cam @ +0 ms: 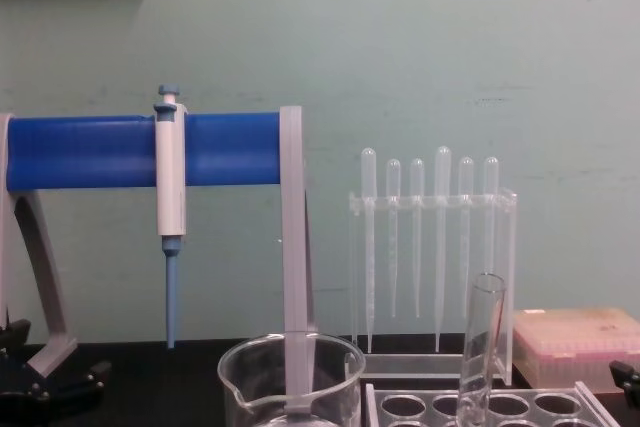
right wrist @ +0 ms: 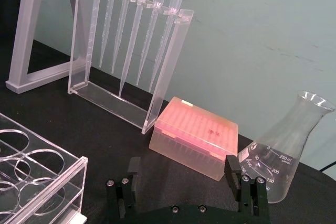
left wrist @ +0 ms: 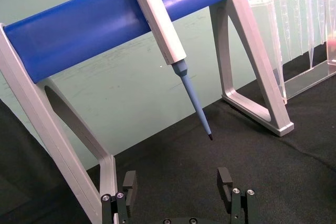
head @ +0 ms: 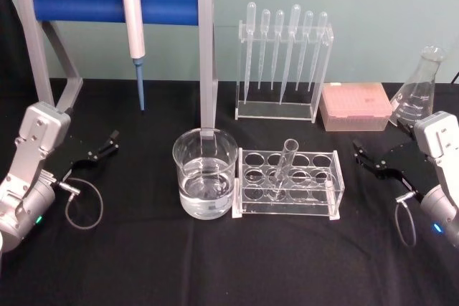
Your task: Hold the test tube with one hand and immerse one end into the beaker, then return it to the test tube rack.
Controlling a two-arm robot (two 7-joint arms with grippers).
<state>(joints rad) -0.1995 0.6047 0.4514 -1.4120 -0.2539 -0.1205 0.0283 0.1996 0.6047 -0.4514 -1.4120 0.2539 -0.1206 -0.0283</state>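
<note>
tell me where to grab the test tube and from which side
Grip the test tube on its bare upper stretch above the rack, under the rim. Probably come from the right with the open right gripper; the beaker blocks the left.

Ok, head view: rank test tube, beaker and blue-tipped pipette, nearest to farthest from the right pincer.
From the right pincer:
1. test tube, standing in the centre rack.
2. beaker, left of the rack.
3. blue-tipped pipette, hanging far back left.
</note>
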